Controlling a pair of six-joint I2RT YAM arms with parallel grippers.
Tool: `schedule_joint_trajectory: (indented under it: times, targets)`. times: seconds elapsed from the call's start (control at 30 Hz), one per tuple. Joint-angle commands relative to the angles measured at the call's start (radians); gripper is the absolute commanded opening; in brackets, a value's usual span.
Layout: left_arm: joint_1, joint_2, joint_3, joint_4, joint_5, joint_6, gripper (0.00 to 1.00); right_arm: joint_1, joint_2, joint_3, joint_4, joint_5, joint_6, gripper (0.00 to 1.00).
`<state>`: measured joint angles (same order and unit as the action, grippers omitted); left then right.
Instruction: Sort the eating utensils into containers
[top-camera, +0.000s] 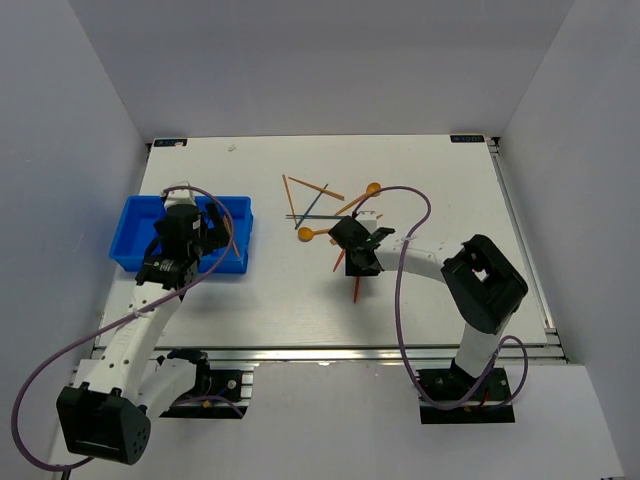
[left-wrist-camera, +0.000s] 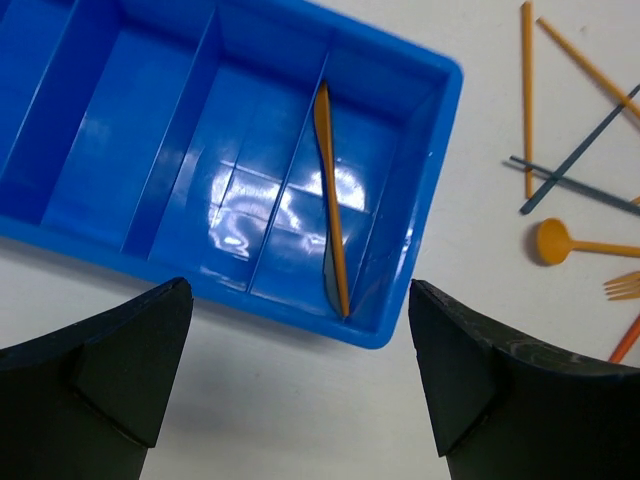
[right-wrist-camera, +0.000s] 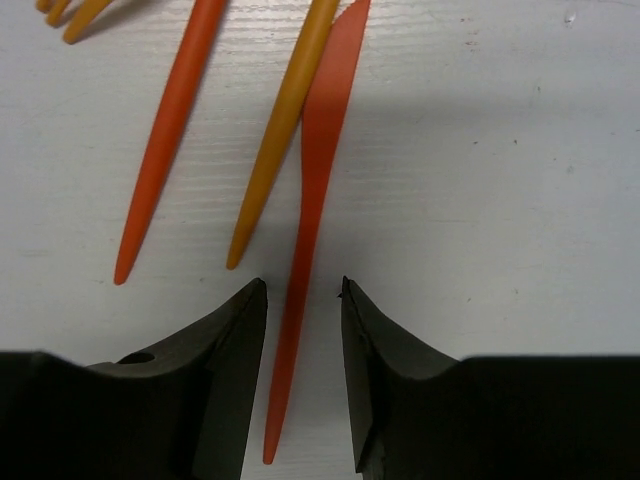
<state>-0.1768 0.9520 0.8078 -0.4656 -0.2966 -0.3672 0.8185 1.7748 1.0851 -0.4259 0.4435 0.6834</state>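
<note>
Only one orange knife (left-wrist-camera: 330, 190) lies in the end compartment of the blue bin (left-wrist-camera: 440, 120); left gripper (left-wrist-camera: 298, 290) wide open above. We see right gripper (right-wrist-camera: 303, 285) with narrow jaws straddling a red knife (right-wrist-camera: 320, 150), not gripping yet; other utensils (top-camera: 320, 205) loose on table (top-camera: 455, 320).

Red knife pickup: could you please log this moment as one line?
left tool: open above bin | bin: one orange utensil inside | right tool: open, straddling red knife

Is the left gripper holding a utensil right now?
No: the left gripper stands wide open with nothing between its fingers, and the orange utensil lies in the blue bin below.
</note>
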Motion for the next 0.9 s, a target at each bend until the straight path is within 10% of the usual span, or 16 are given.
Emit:
schedule_joint_trajectory:
  times: [0.0, 0.4, 0.57, 0.87]
  targets:
    - [0.000, -0.018, -0.013, -0.013, -0.003, 0.017, 0.98, -0.018, 0.002, -0.007, -0.004, -0.008, 0.037, 0.41]
    - [-0.001, -0.016, 0.022, -0.045, 0.091, -0.004, 0.98, -0.025, -0.073, -0.215, 0.058, -0.117, 0.071, 0.00]
    - [-0.012, 0.004, 0.028, -0.012, 0.292, -0.077, 0.98, -0.025, -0.198, -0.223, 0.000, -0.092, 0.061, 0.00]
    - [-0.421, 0.016, -0.184, 0.549, 0.359, -0.508, 0.98, 0.014, -0.555, -0.324, 0.241, -0.295, -0.092, 0.00]
